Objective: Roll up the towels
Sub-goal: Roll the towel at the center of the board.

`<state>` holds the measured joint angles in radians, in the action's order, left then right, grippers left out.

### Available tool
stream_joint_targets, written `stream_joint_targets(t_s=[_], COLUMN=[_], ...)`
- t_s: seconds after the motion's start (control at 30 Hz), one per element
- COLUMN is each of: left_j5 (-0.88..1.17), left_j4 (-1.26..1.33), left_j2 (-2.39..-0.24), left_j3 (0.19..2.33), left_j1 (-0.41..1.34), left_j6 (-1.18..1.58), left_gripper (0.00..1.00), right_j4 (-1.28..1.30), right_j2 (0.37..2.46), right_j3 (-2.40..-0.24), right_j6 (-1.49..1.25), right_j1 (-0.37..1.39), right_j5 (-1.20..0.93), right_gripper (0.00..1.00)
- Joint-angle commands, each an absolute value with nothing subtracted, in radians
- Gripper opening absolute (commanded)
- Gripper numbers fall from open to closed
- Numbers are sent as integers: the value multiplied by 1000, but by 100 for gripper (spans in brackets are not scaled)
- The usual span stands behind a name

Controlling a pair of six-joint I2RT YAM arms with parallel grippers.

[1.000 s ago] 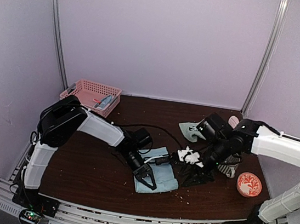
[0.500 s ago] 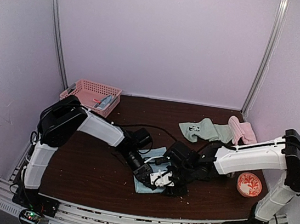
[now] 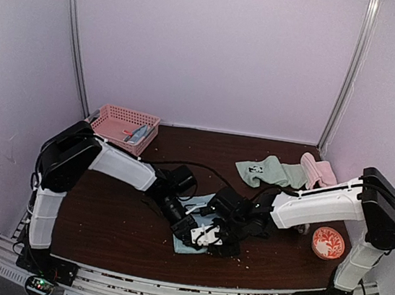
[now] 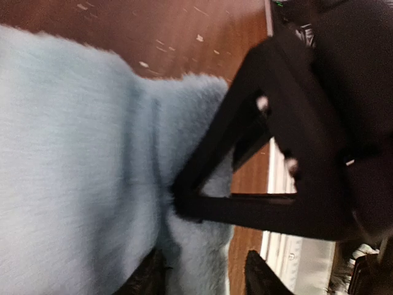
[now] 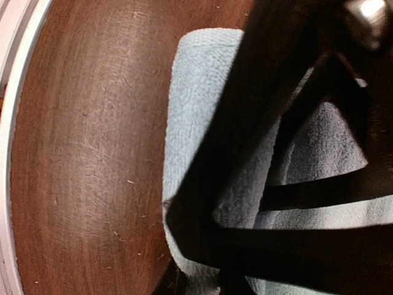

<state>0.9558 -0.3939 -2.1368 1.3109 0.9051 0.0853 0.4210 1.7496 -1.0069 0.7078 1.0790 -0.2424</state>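
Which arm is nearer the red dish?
Right. The right arm passes close beside the red dish; the left arm is far off, beyond the blue towel.

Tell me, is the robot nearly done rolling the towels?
Not nearly. Nothing looks plainly rolled yet. In hand: the left gripper and right gripper are both down on the light blue towel near the front edge, and it is not a roll yet. Left to do: the green towel and pink towel wait at the back right, away from both grippers.
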Motion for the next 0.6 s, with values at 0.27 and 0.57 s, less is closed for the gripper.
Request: stream_joint_targets(t_s=[0.27, 0.57], left_j5=[-58, -66], left_j4=[-149, -74], left_j2=[-1532, -1351], left_j3=[980, 895], left_j1=[892, 1129], left_j6=[212, -91], left_gripper=[53, 57], right_j4=[1031, 1354], right_j2=[2071, 2450], right_j3=[-1306, -1652], right_j6=[733, 763], right_j1=[884, 786], right_j5=[-772, -881], right_gripper=[8, 8])
